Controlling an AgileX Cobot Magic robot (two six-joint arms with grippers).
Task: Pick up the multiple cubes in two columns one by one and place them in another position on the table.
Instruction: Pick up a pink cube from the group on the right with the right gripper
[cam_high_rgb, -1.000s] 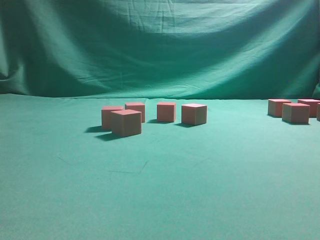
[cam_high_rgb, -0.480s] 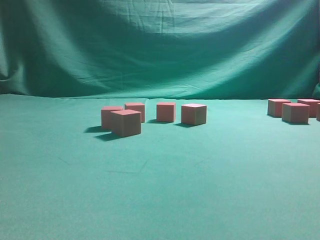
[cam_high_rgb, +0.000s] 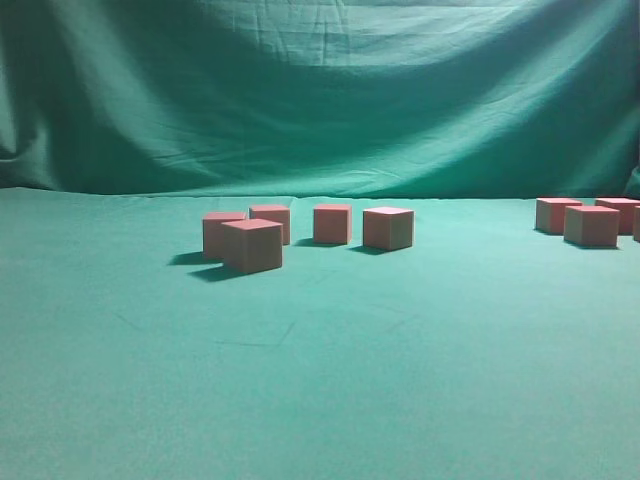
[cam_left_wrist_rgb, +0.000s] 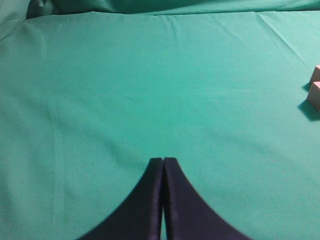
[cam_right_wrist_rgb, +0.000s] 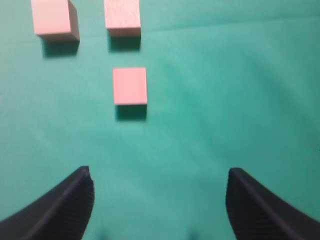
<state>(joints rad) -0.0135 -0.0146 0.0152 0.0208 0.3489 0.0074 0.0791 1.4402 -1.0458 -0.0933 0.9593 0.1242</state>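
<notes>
Several pink cubes stand on the teal table (cam_high_rgb: 320, 380). One group sits left of centre, with its nearest cube (cam_high_rgb: 252, 245) in front and another cube (cam_high_rgb: 388, 228) at its right end. A second group (cam_high_rgb: 590, 225) sits at the far right edge. No arm shows in the exterior view. My left gripper (cam_left_wrist_rgb: 163, 161) is shut and empty above bare cloth, with two cube corners (cam_left_wrist_rgb: 315, 90) at the right edge of its view. My right gripper (cam_right_wrist_rgb: 159, 175) is open and empty above the cloth. Three cubes lie ahead of it, the nearest one (cam_right_wrist_rgb: 130, 85) apart from the jaws.
A wrinkled green backdrop curtain (cam_high_rgb: 320, 90) hangs behind the table. A broad stretch of bare cloth lies in front of both cube groups.
</notes>
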